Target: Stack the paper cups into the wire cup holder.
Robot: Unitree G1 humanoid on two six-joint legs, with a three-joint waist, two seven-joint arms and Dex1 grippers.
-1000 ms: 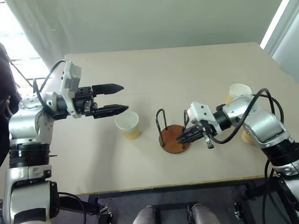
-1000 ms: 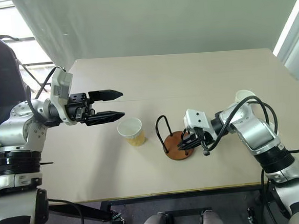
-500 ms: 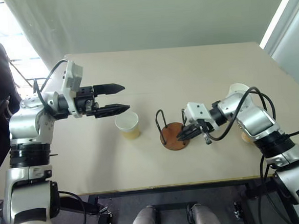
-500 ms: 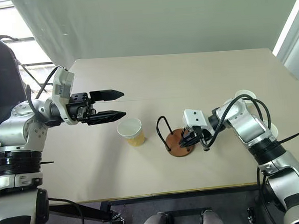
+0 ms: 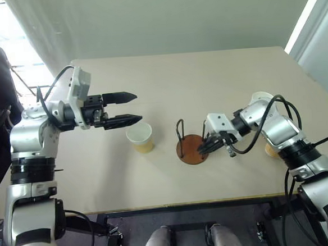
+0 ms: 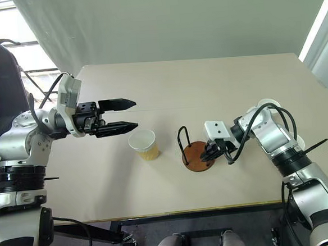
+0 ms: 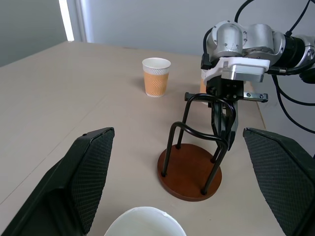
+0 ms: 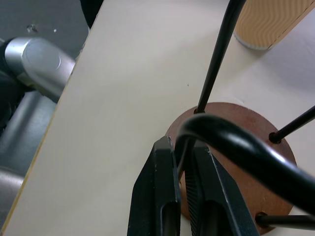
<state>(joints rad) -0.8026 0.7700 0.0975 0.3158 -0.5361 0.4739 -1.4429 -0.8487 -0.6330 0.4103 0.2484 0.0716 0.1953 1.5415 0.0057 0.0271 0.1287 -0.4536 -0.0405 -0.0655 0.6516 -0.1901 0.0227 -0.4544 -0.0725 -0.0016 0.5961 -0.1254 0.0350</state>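
- Near the middle of the worktop [image 5: 217,80], a little toward its front edge, stands the wire cup holder [image 5: 191,146]: a round reddish-brown base with thin black wire loops rising from it, nothing inside.
- The right tool [image 5: 206,147] reaches in from the right-hand side, angled downward, its two black fingers pinched almost together on one wire loop at the holder's right side.
- The right wrist view makes that grip plain: a thin wire runs up between the two fingers [image 8: 162,206], just above the brown disc, while a thicker-looking loop arches across in front.
- The left wrist view gives the holder from the opposite side, with both crossed loops [image 7: 202,135] clear and the right tool behind them, clamped on the far loop.
- The left tool [image 5: 128,108] hangs above the worktop's left half, level, pointing toward the right, fingers spread wide with nothing between them.
- One paper cup [image 5: 140,137] stands upright just left of the holder, below and a little past the left tool's tips; the left wrist view catches only its white rim [image 7: 145,221].
- A second cup [image 5: 261,101] stands toward the right edge, partly behind the right arm; the left wrist view shows its tan ribbed side in full [image 7: 156,76].
- A third cup [image 5: 271,149] peeks from behind the right forearm, nearer the front right corner.
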